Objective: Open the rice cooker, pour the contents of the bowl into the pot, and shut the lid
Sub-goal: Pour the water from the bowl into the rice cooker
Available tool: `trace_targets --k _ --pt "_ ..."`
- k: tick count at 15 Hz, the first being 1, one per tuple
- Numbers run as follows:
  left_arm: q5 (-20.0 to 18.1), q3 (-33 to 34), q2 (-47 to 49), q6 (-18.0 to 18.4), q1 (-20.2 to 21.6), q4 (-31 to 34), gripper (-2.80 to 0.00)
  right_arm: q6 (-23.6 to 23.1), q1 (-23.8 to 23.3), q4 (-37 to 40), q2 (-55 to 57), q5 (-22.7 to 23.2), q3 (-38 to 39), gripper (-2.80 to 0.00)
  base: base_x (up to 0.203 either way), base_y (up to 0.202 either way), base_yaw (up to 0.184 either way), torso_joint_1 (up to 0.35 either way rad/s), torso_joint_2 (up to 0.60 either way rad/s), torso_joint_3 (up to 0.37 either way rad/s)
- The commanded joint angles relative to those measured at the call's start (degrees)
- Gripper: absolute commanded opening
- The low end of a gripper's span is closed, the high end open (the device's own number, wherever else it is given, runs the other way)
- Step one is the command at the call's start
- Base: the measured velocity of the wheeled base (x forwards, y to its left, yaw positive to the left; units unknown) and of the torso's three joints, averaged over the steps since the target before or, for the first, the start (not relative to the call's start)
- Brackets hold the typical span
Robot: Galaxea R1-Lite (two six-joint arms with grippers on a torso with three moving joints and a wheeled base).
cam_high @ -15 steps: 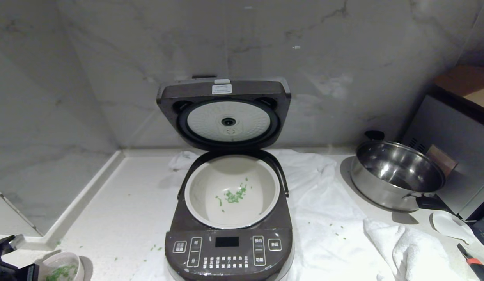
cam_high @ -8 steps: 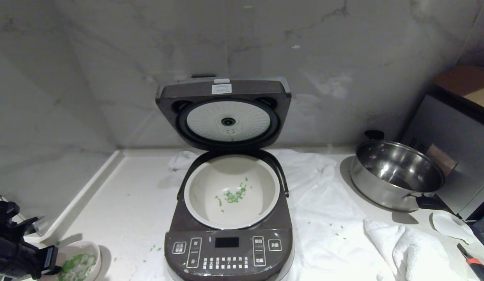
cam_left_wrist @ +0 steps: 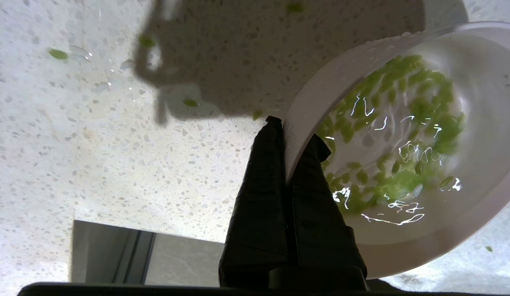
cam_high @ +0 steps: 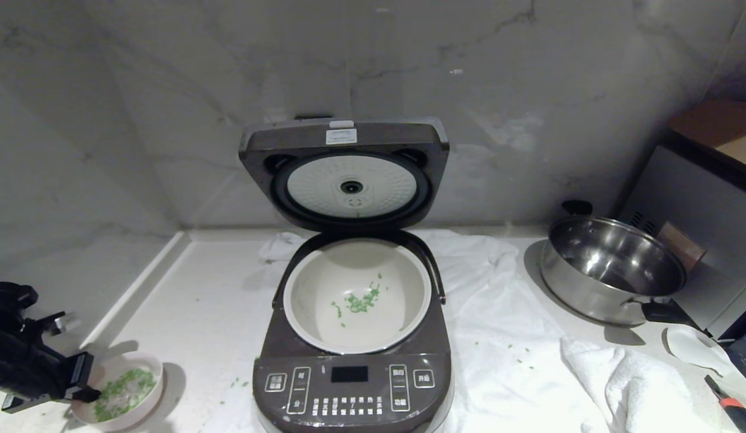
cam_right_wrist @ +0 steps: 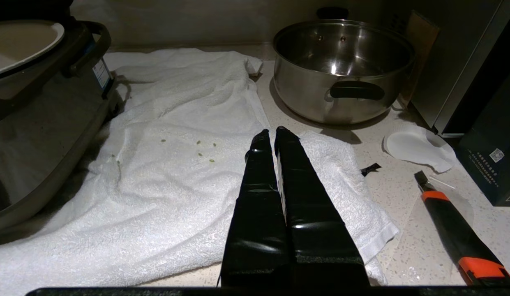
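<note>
- Rice cooker [cam_high: 353, 385], well right of the left gripper [cam_high: 87, 385]; lid [cam_high: 345, 174] upright, pot [cam_high: 357, 294] holding a few green bits [cam_high: 359, 300].
- White towel [cam_high: 499, 313] and steel pan [cam_high: 613, 270], farther right.
- Bowl [cam_high: 123, 394] of green bits, its rim pinched by the left gripper.
- Right gripper [cam_right_wrist: 271, 133], fingers pressed together, above the towel.

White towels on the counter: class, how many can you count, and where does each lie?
2. A large towel spreads under and right of the rice cooker; a smaller towel lies bunched at front right, below the steel pan.
</note>
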Motion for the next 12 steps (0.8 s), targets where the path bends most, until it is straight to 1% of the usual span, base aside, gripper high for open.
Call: trace_targets --k 1,6,8,10,12 --pt "-0.06 -3.38 -0.38 -0.15 -0.65 2.50 -2.80 0.00 0.02 0.00 0.00 -0.04 0.05 -2.80 0.000 0.000 0.000 0.000 0.00 0.000" --pt "-0.49 -10.08 -0.59 -2.17 -3.72 8.62 -2.80 0.00 0.02 0.00 0.00 0.05 -0.04 -2.80 0.000 0.000 0.000 0.000 0.00 0.000" --pt "-3.15 -13.84 -0.89 -3.19 -4.34 12.81 -2.80 0.00 0.02 0.00 0.00 -0.04 -0.03 -2.80 0.000 0.000 0.000 0.000 0.00 0.000" --pt "-4.62 -17.63 -0.82 -3.65 -4.97 17.82 -2.80 0.00 0.02 0.00 0.00 0.00 0.02 -2.80 0.000 0.000 0.000 0.000 0.00 0.000" --pt "-4.89 -19.25 -1.07 -4.14 -5.53 18.71 -2.80 0.00 0.02 0.00 0.00 -0.04 0.05 -2.80 0.000 0.000 0.000 0.000 0.00 0.000"
